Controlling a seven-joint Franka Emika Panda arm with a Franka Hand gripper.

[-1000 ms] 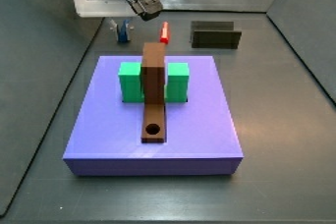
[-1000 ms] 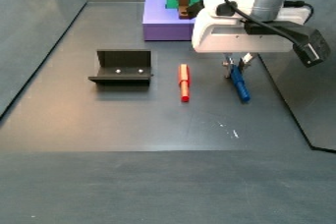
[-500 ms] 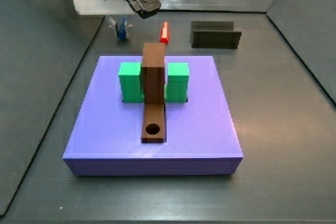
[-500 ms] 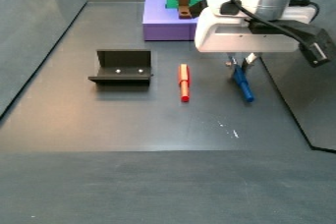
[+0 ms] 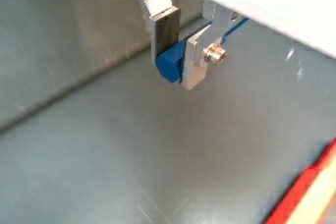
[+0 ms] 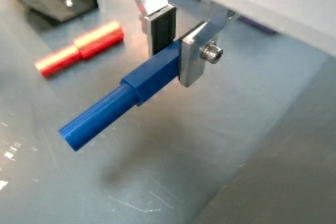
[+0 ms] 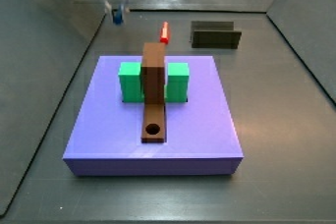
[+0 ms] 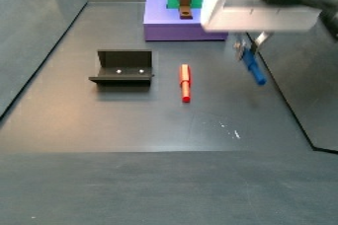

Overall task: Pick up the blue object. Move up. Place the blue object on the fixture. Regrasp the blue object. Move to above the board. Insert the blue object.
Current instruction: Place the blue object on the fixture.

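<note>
The end effector (image 6: 168, 39) is clamped on the blue object (image 6: 121, 101), its flat silver fingers (image 6: 196, 53) with dark pads pressing the peg's upper end from both sides. In both wrist views the peg sits between the plates; one shows it end-on as a short blue stub (image 5: 171, 63), while the rest of its length juts out below the fingers toward the grey floor.

In a side view the end effector (image 8: 247, 43) hangs above the floor with the blue object (image 8: 252, 67) tilted beneath it — clear of the surface, its lower end free. Taking the red peg (image 8: 185, 83) as landmark: the held blue peg is off to that peg's side away from the fixture, near it but apart and raised above it. The red peg lies flat on the floor. The fixture (image 8: 122, 67), a dark bracket with a raised back, stands on the red peg's other side, well apart from the end effector.

The board (image 7: 155, 119) lies beyond the red peg from the fixed camera's side, a purple slab carrying two green blocks (image 7: 132, 82) and a long brown bar (image 7: 155, 92) with a round hole near one end. In the other side view the end effector (image 7: 118, 10) is past the board's far corner — the blue peg (image 7: 118, 15) only a small sliver there.
</note>
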